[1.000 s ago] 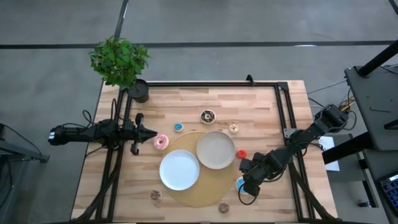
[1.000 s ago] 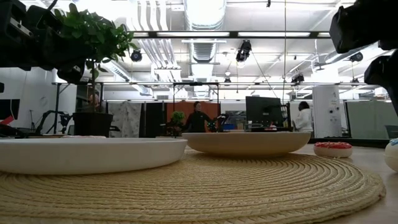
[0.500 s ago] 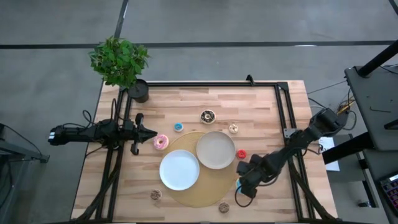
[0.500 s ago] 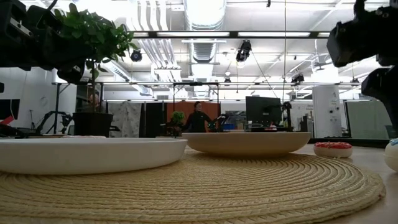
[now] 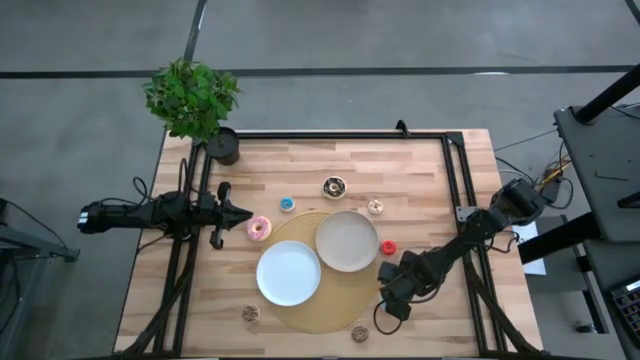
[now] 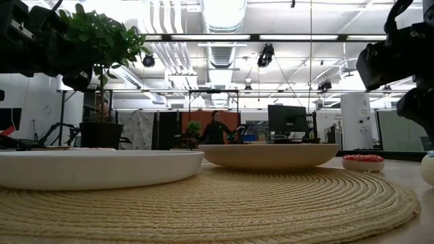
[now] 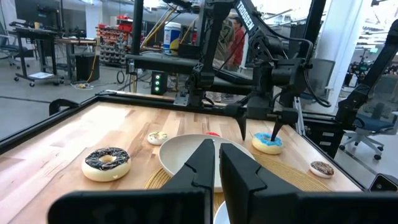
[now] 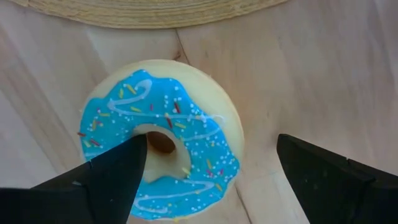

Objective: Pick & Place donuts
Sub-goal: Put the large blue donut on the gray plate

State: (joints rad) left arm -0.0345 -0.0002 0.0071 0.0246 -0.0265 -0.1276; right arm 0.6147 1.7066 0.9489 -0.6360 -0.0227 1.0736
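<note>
Starting at the left of the table [image 5: 420, 170], your left gripper [image 5: 246, 212] waits well above the wood with its fingers clenched together and nothing between them; the left wrist view shows the two dark fingers pressed shut. Just beyond its tip lies the pink donut [image 5: 259, 228], beside the edge of the round woven mat [image 5: 318, 318]. Farther back sits the mini blue donut [image 5: 287, 204], and near the front edge a small brown donut [image 5: 250, 314].

On the mat you have the white plate [image 5: 288, 273] and, touching it, the beige plate [image 5: 347, 241]; both are without donuts. Behind the beige plate stands the chocolate donut [image 5: 334, 186], with the cream mini donut [image 5: 376, 207] to its right. The red mini donut [image 5: 388, 247] lies just off the beige plate's right rim. Another brown donut [image 5: 359, 333] rests at the mat's front edge.

At the right, your right gripper [image 5: 392, 303] hangs directly above the blue-sprinkled donut [image 8: 163, 140], which lies flat on the wood just beside the mat. Its fingers [image 8: 106, 174] are spread wide, one over the icing, the other clear of the ring, and grasp nothing.
</note>
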